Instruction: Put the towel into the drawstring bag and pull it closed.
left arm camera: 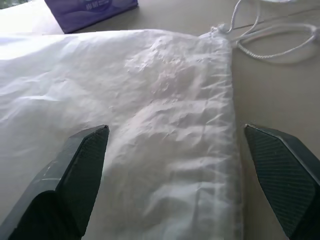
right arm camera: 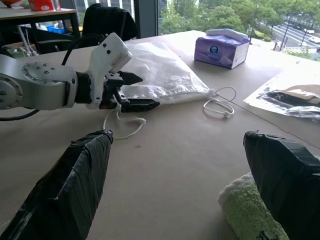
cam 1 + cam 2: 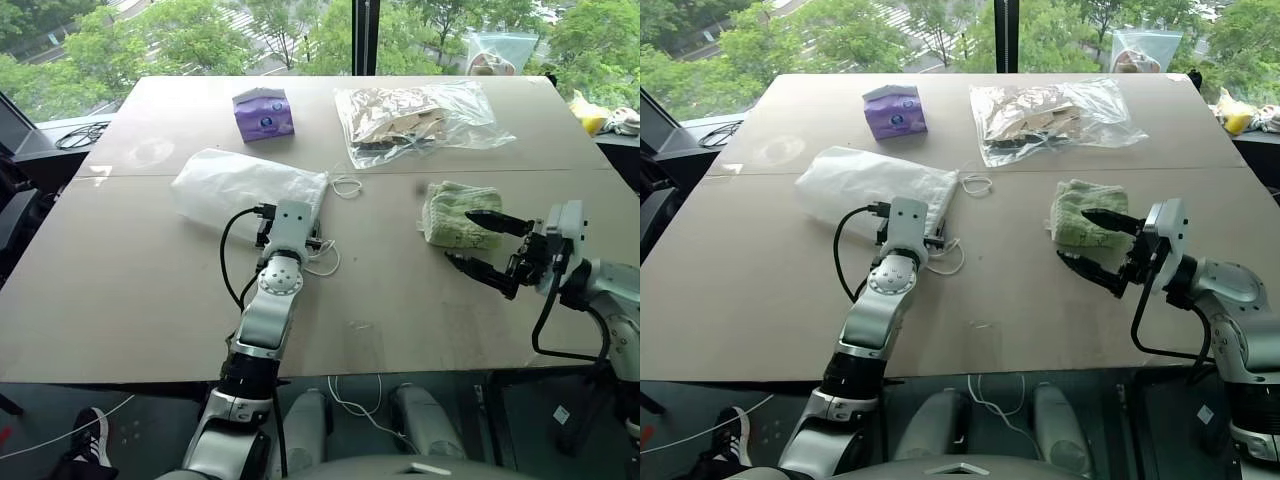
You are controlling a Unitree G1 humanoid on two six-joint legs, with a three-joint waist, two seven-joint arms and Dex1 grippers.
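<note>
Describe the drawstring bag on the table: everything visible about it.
The drawstring bag is a thin, white, slightly see-through fabric pouch, wrinkled and lying flat on the table, with its gathered mouth toward the towel. White cord loops trail from the mouth onto the tabletop. It looks empty. The left gripper sits open at the mouth edge, its fingers on either side of the hem, not yet closed on it.
</note>
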